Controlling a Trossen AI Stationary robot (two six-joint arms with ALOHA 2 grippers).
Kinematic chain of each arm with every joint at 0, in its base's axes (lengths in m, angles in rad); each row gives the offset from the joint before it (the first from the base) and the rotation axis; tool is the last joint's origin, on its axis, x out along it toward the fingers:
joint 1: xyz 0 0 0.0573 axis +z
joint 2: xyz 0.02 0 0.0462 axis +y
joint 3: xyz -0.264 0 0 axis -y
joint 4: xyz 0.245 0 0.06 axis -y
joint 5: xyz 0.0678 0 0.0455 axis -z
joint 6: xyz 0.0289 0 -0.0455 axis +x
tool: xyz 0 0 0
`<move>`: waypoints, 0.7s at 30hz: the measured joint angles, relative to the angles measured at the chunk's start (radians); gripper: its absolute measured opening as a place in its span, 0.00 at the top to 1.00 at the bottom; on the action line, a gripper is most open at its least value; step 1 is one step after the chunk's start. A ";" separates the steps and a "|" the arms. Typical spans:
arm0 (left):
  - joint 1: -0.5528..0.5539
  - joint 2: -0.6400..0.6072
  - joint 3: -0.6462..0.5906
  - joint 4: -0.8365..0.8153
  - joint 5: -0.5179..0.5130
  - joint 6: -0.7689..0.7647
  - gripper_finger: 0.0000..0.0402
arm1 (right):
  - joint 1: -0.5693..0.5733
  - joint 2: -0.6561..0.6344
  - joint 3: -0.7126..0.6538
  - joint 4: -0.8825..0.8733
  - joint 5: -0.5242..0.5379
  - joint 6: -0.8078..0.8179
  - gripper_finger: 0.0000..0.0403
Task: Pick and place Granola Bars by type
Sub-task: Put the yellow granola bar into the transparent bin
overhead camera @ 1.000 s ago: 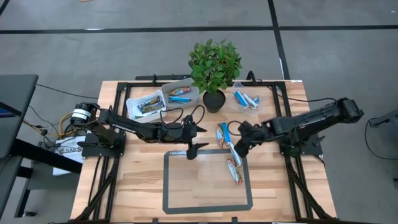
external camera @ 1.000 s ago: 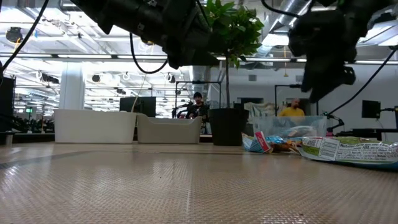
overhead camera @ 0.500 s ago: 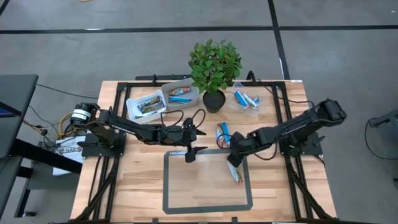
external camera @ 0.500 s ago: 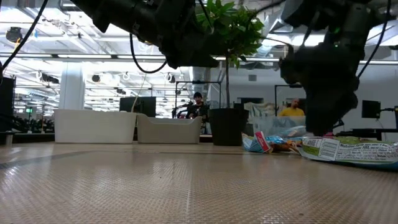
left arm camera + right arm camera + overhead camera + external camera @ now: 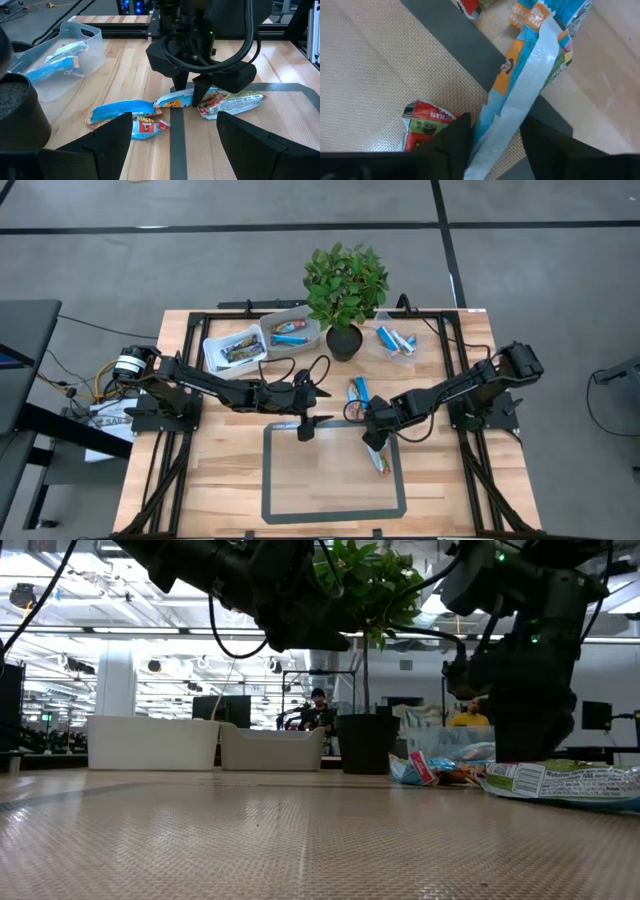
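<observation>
Several wrapped bars lie at the dark-framed mat's [image 5: 268, 480] far right corner. These are a blue-and-white bar [image 5: 530, 75], a plain blue one [image 5: 120, 111] and a green-and-red one [image 5: 232, 102] flat on the mat. My right gripper [image 5: 495, 127] is down at this heap, closing on the blue-and-white bar, and also shows in the left wrist view [image 5: 190, 94]. My left gripper [image 5: 305, 408] hovers open and empty above the middle of the mat's far edge, facing the heap. My right gripper has the blue-and-white bar between its two closing fingers [image 5: 455, 142], at the bar's end that lies over the mat's dark border [image 5: 487, 135]. The fingers point down from above and lie across the bar. The bar is turned on edge, silver seam up, its far part on the other bars.
Two white tubs [image 5: 235, 348] [image 5: 292, 332] at the far left hold brown and blue bars. A clear tub [image 5: 396, 340] at the far right holds blue bars. A potted plant [image 5: 345, 290] stands between them. The mat's middle and near part lie bare.
My right gripper has moved toward the table's left and near edges. It has come down from above the bars onto the heap at the mat's far right corner.
</observation>
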 joint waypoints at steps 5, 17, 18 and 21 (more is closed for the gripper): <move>0.000 0.000 0.000 0.001 0.000 0.000 0.30 | 0.000 -0.027 -0.004 0.015 -0.002 -0.022 0.75; 0.000 0.000 0.000 0.003 0.000 0.000 0.30 | 0.000 -0.103 -0.003 0.033 0.029 -0.052 0.90; 0.000 0.000 0.000 0.003 0.000 0.000 0.30 | 0.000 -0.110 -0.003 0.030 0.030 -0.053 0.91; 0.000 0.000 0.000 0.003 0.000 0.000 0.30 | 0.000 -0.123 -0.003 0.030 0.030 -0.067 0.94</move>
